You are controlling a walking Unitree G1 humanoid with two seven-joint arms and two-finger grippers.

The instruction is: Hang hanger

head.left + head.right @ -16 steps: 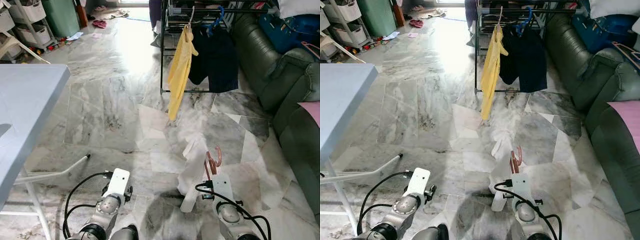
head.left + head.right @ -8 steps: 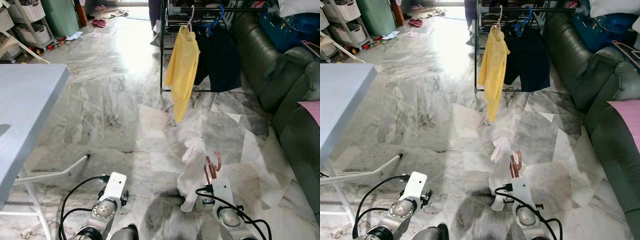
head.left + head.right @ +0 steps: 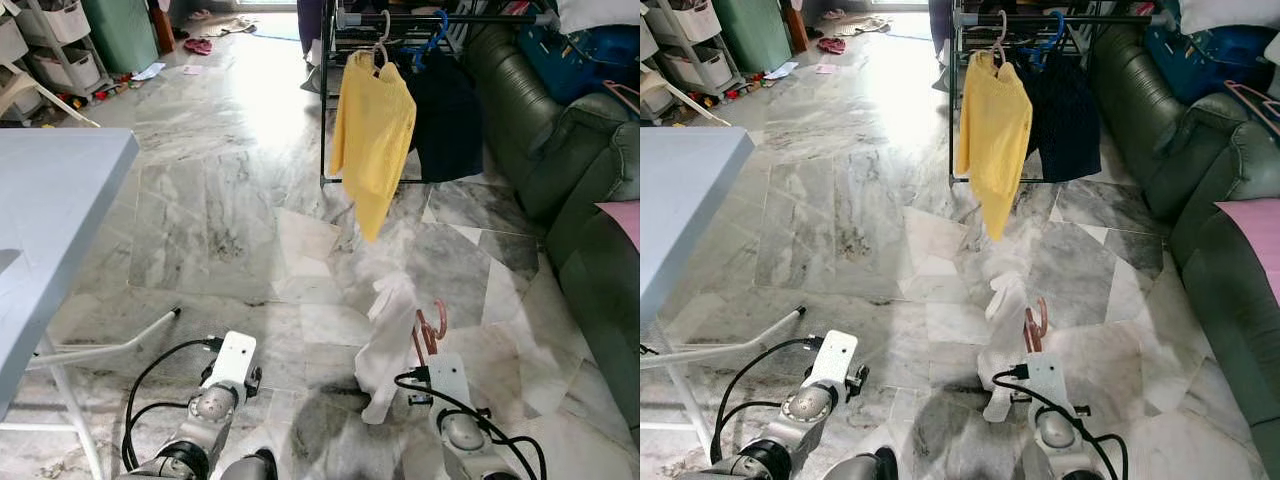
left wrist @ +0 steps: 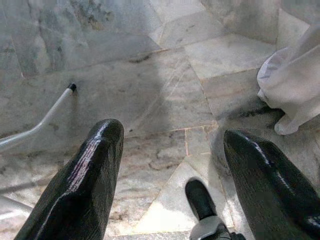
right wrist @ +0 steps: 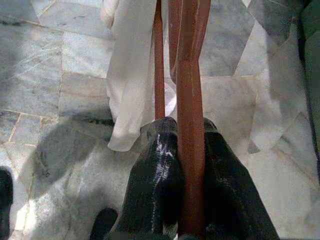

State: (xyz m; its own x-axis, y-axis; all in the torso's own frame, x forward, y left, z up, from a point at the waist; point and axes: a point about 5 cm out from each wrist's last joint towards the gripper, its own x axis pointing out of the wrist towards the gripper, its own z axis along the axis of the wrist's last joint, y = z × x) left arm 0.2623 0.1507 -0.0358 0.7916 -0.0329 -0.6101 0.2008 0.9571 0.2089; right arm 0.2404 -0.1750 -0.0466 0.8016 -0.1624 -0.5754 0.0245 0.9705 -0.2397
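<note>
two grippers low over marble floor (image 3: 220, 230). my right gripper (image 5: 192, 165) is clamped on the pink hanger (image 3: 428, 328), white garment (image 3: 388, 345) draped beside it. left gripper (image 4: 170, 180) spread wide, holding nothing. open floor runs to the clothes rack (image 3: 440, 18); sofa (image 3: 590, 190) edges the right.

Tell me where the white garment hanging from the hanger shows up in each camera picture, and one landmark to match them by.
Left eye view: white garment low, right of centre, beside the right gripper.
Right eye view: low centre, left of the reddish hanger.
Left wrist view: at the picture's edge.
Right wrist view: beside the hanger's bars.
Shared landmark: the yellow shirt on the rack, in both eye views.
</note>
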